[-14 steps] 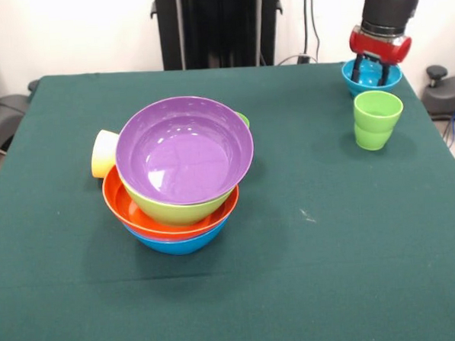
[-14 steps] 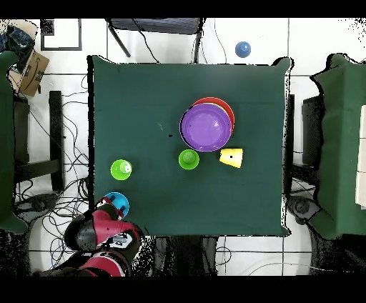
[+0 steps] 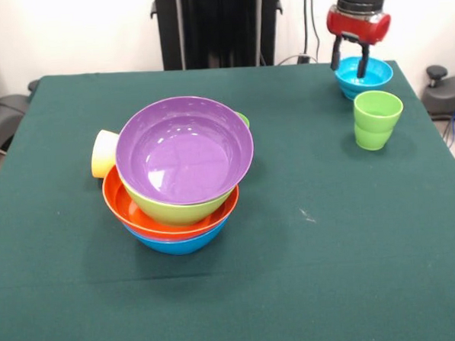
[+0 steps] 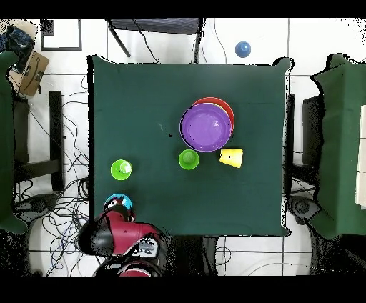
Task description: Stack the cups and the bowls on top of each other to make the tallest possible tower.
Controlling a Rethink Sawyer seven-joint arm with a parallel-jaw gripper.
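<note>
Over the turquoise bowl (image 3: 364,76) at the far corner of the surface (image 3: 307,235) hangs the claw (image 3: 351,62), its two dark fingers (image 3: 334,56) spread apart and dipping toward the bowl's rim, one outside it and one inside; it holds nothing. Just beside that bowl, nearer the camera in the front view, stands a light green cup (image 3: 377,119), upright. Well apart from the bowl, toward the middle of the surface, sits the tower (image 3: 180,177): a blue bowl (image 3: 178,243) lowest, then orange (image 3: 130,211), lime green (image 3: 176,210) and a tilted purple bowl (image 3: 184,148) on top. A yellow cup (image 3: 103,152) lies on its side touching the tower, and a green cup (image 4: 189,159) stands behind it.
</note>
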